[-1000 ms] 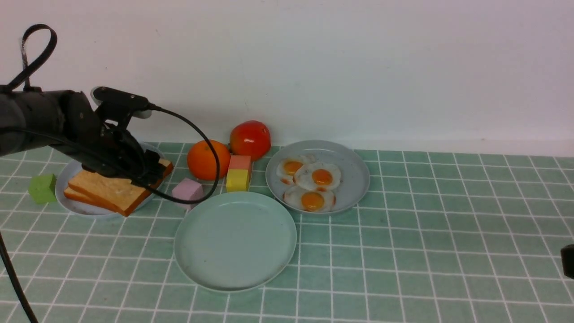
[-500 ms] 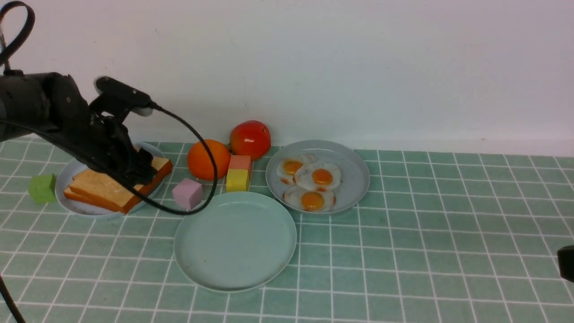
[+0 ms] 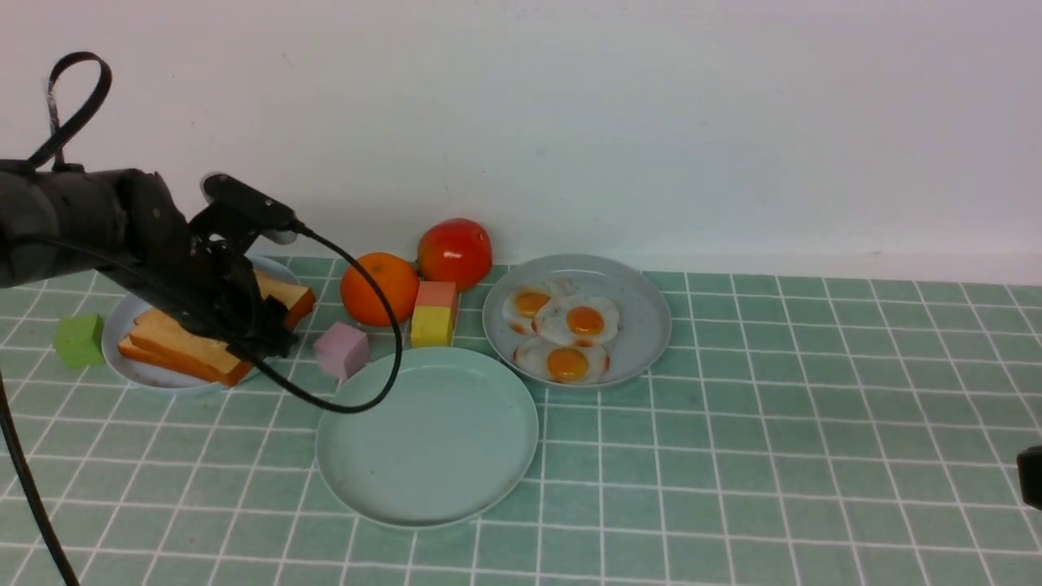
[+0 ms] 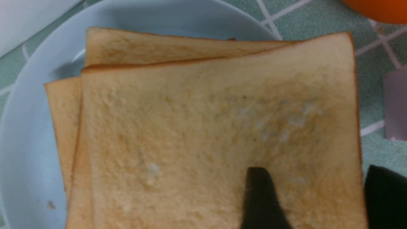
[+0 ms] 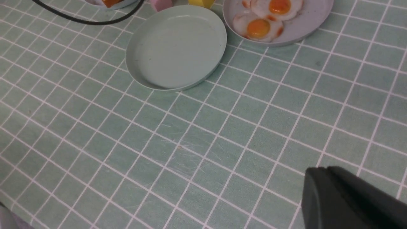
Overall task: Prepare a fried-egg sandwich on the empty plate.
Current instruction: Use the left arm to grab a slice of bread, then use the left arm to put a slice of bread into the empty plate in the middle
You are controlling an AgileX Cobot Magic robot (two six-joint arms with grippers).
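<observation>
Left wrist view: the black left end effector (image 4: 321, 203) stands open, one finger (image 4: 260, 197) over the top square golden-brown toast slice (image 4: 206, 127), the other beyond its edge. Front view: the round mint-green plate (image 3: 427, 435) lies bare on the green tiled surface (image 3: 773, 448), beside three fried eggs (image 3: 584, 320) on a blue-grey plate (image 3: 643, 309); the right end effector (image 5: 318, 194) is closed

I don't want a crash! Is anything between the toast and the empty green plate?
The pink cube sits roughly between the toast and the empty plate, close to its rim. Nothing else on the table does.
</observation>
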